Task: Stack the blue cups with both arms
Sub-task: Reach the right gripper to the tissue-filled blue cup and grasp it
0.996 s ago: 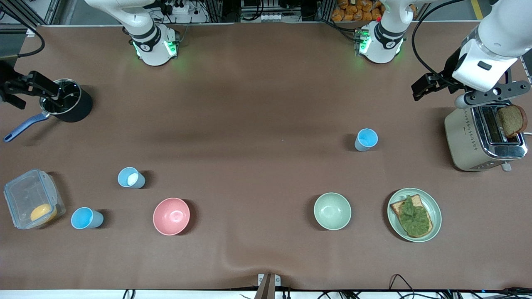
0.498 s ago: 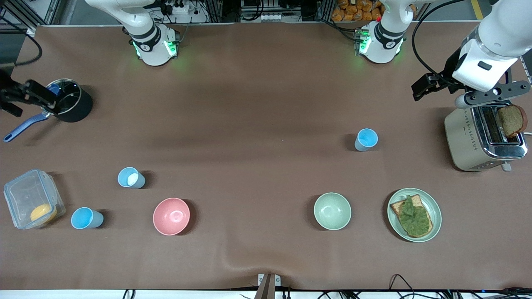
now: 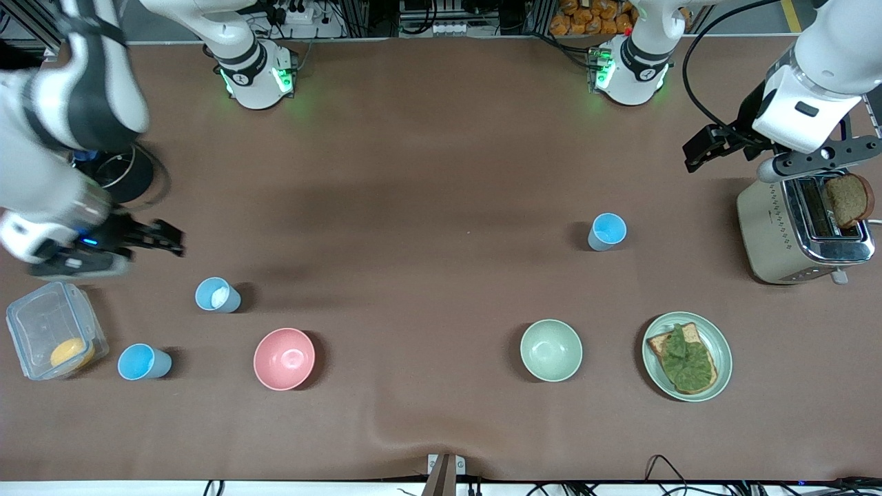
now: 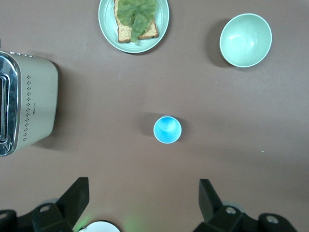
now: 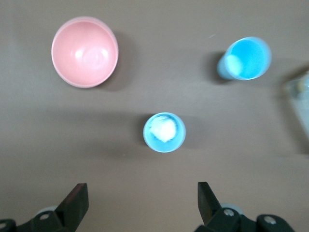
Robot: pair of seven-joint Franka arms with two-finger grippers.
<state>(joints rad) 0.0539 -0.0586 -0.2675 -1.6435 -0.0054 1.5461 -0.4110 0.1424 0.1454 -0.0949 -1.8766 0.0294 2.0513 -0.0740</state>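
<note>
light-blue plastic, three of them, every one upright with its long axis vertical and its mouth facing up. the cup with the whitish patch [image 3: 218, 295] sits toward the right arm's end of the desk, and the second blue cup [image 3: 143, 362] stands nearer the front edge, just beside the clear lidded box [image 3: 48, 331] with a yellow piece inside, close to that front corner. the third blue cup [image 3: 607, 231] stands alone toward the left arm's end, bright blue inside, well apart from the other two. the right gripper [image 3: 160, 239] hangs over bare desk near the patched cup, and the right wrist view has its fingers [image 5: 73, 205] spread wide, gripping nothing. the left gripper [image 3: 703, 146] hovers by the toaster [image 3: 772, 227] at the left arm's edge, fingers [image 4: 76, 199] parted just as wide in its wrist view, also with nothing in them. a slice of brown bread [image 3: 849, 200] sticks out of the toaster slot. the pink bowl [image 3: 284, 358] and the pale green bowl [image 3: 550, 350] both sit mouth up with nothing in them, toward the front edge. the plate [image 3: 721, 358] carries toast with a green topping. a dark pot [image 3: 131, 180] is half hidden under the right arm.
</note>
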